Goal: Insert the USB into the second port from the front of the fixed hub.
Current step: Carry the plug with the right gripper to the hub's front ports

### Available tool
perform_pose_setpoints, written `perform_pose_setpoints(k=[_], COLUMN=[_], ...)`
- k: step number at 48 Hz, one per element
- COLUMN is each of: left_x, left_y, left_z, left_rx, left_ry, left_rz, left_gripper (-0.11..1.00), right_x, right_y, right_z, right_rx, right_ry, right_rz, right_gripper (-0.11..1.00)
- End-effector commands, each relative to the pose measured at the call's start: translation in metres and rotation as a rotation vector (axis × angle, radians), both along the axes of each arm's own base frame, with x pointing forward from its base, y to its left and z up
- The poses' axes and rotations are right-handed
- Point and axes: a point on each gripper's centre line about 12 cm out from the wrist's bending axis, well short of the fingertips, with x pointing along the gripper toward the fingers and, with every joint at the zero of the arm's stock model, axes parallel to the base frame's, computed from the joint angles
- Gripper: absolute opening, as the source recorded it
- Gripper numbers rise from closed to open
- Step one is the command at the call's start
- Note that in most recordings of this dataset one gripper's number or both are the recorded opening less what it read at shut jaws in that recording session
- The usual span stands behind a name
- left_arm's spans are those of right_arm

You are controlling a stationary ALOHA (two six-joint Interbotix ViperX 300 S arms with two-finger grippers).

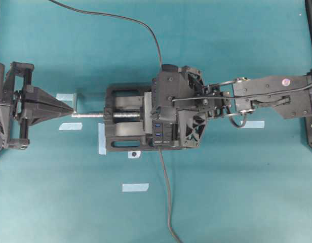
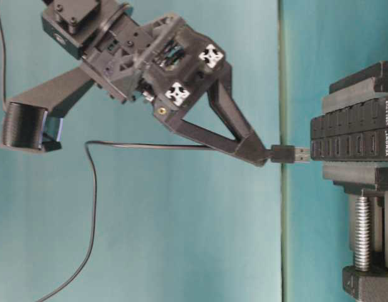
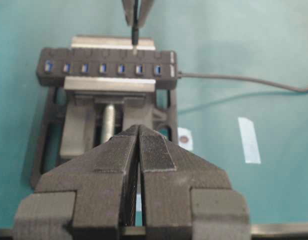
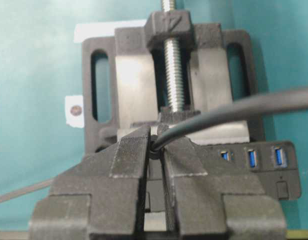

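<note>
My right gripper point(image 2: 264, 155) is shut on the USB point(image 2: 283, 153), a small black plug with a silver tip. The tip points at the fixed hub point(image 2: 351, 135) and stops just short of its face. In the left wrist view the USB point(image 3: 135, 36) hangs roughly over the slot second from the cable end of the fixed hub point(image 3: 109, 67). In the right wrist view my right gripper point(image 4: 156, 145) pinches the plug collar, and the cable point(image 4: 234, 110) runs off to the right. My left gripper point(image 3: 139, 129) is shut and holds nothing, well left of the vise point(image 1: 72, 112).
A black vise point(image 1: 125, 124) with a silver screw point(image 1: 95, 115) clamps the hub. The hub's own dark cable point(image 1: 168, 202) trails toward the table's front edge. Several strips of pale tape point(image 1: 134, 187) lie on the teal mat.
</note>
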Motion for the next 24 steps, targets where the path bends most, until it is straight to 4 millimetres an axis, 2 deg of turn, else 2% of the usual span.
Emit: perform_pose_setpoints(k=[1, 24], left_x=[0.002, 0.002], left_y=[0.0, 0.0], left_z=[0.006, 0.006], left_rx=[-0.001, 0.0], left_ry=[-0.021, -0.021], left_rz=[-0.001, -0.001], left_gripper=[0.0, 0.0], right_x=[0.001, 0.002], right_y=[0.003, 0.006], right_z=[0.006, -0.009], right_rx=[0.012, 0.034], right_ry=[-0.02, 0.015], right_rz=[-0.003, -0.01], right_gripper=[0.09, 0.09])
